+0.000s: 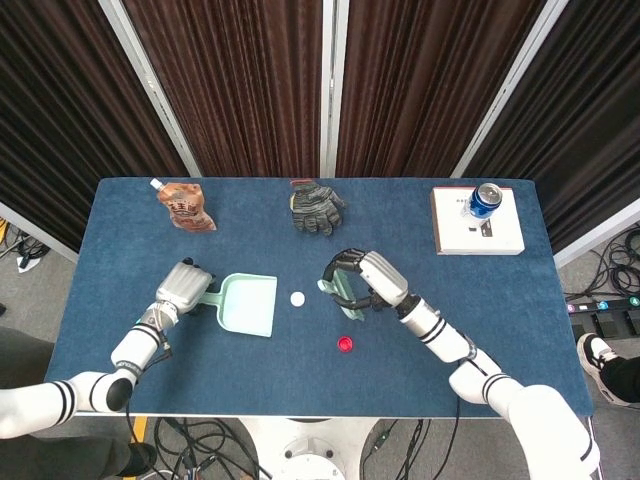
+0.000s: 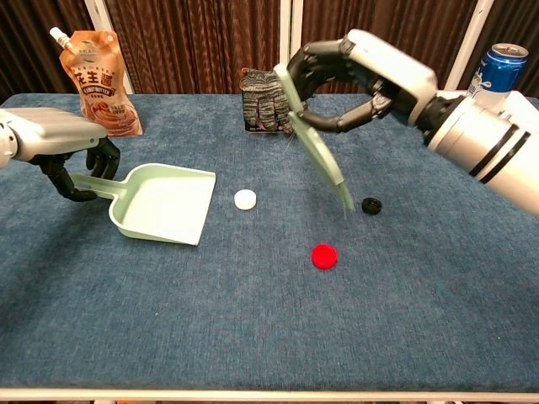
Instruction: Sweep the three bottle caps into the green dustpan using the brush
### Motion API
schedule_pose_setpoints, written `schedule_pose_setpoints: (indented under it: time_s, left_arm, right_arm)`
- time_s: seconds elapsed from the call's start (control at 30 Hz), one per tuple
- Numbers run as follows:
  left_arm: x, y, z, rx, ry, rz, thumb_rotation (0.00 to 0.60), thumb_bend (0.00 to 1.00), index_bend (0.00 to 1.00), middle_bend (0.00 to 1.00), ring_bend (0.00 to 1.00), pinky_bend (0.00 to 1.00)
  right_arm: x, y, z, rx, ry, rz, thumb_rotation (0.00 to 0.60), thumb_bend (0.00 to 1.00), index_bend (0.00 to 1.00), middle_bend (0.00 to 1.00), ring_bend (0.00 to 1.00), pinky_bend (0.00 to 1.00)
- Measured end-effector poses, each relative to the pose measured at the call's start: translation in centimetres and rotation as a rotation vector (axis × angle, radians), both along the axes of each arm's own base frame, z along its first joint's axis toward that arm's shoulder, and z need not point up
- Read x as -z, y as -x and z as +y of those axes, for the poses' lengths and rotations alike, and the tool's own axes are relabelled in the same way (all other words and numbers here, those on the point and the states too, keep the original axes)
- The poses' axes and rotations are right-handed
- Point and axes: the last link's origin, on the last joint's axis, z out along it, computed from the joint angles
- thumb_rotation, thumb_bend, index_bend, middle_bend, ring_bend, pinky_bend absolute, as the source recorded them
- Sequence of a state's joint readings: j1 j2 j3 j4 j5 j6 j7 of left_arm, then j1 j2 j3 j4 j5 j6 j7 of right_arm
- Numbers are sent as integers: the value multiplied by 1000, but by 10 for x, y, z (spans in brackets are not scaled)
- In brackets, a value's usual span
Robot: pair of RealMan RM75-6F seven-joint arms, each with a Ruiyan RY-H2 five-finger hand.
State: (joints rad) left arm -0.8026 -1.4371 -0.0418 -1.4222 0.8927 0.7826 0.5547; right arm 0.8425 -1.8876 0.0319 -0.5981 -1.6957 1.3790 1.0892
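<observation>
My left hand (image 1: 180, 285) (image 2: 57, 141) grips the handle of the pale green dustpan (image 1: 250, 305) (image 2: 164, 204), which lies flat with its mouth facing right. A white cap (image 1: 297, 297) (image 2: 245, 199) sits just off that mouth. Further right and nearer me is a red cap (image 1: 345, 344) (image 2: 324, 256). A black cap (image 2: 371, 205) lies right of the brush tip; the head view hides it under my right hand. My right hand (image 1: 362, 279) (image 2: 364, 78) holds the pale green brush (image 2: 317, 145) steeply tilted, its tip low over the cloth between the white and black caps.
At the back stand an orange snack pouch (image 1: 185, 205) (image 2: 99, 80) on the left and a pair of grey gloves (image 1: 315, 208) (image 2: 269, 101) in the middle. A blue can (image 1: 483, 198) (image 2: 501, 66) stands on a white box (image 1: 480, 232) at the back right.
</observation>
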Motion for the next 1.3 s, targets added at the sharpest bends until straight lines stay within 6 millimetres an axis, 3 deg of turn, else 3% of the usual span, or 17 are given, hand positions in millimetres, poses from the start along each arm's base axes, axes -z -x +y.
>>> schedule_pose_setpoints:
  time_s: [0.17, 0.4, 0.77, 1.3]
  left_arm:
    - [1, -3, -1, 15, 6, 3, 600, 373, 522, 509, 369, 209]
    - [3, -6, 1, 22, 16, 4, 600, 373, 522, 509, 369, 209]
    - [10, -17, -1, 49, 39, 3, 600, 373, 522, 509, 369, 209]
    - [24, -37, 0, 68, 71, -20, 600, 373, 522, 509, 368, 209]
  right_arm:
    - [-10, 27, 1, 47, 28, 103, 600, 592, 745, 648, 364, 318]
    - [4, 48, 15, 90, -2, 174, 600, 599, 745, 647, 364, 318]
    - [35, 22, 28, 50, -21, 126, 600, 620, 745, 648, 372, 318]
    - [57, -10, 26, 56, -15, 19, 600, 628, 746, 649, 377, 318]
